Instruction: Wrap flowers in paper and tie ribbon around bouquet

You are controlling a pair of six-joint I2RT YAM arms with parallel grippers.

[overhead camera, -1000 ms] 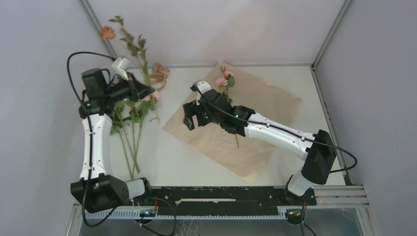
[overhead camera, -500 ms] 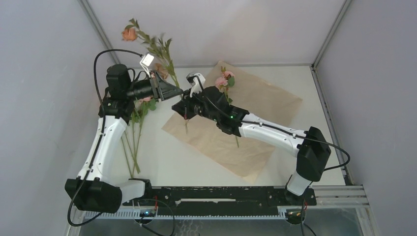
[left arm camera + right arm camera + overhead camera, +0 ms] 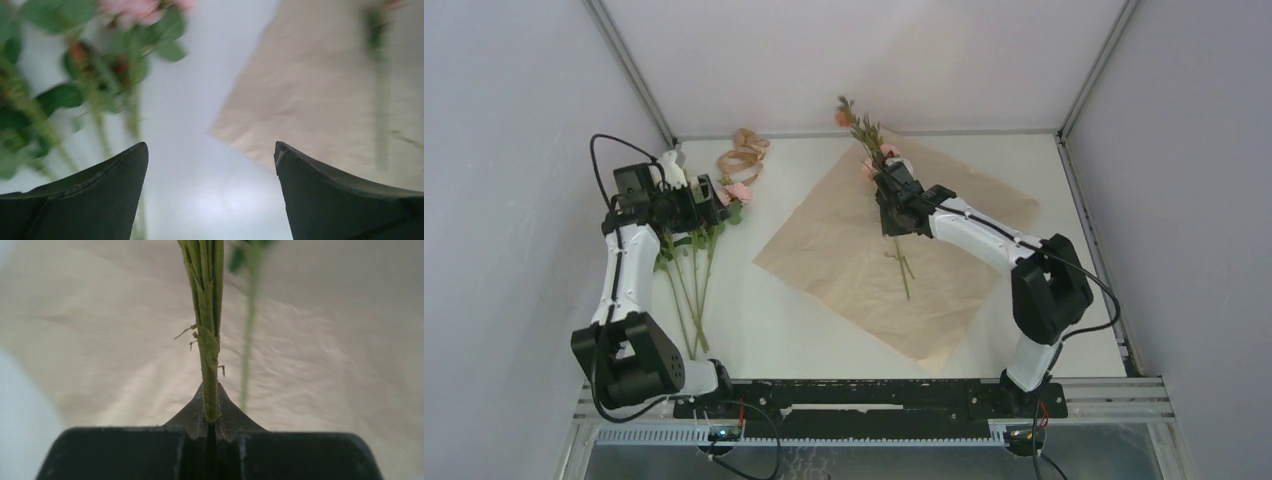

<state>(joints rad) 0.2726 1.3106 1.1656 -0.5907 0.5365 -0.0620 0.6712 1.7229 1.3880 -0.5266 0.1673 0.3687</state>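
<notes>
Pinching one thin flower stem tight by its end above the paper at 12 o'clock, the right fingers could let it tip and slip, while the left fingers gape wide and empty near the other flowers at 9 o'clock.

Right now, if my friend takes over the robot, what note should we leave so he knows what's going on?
Left gripper: open, empty, hovering by the loose flowers on the table, left of the paper.
Right gripper: shut on one flower stem, held over the paper.
A second flower lies on the paper; the ribbon sits curled at the back, untouched.
Done: paper spread flat, one flower on it.
Left: lay down the rest, wrap, tie ribbon.
</notes>
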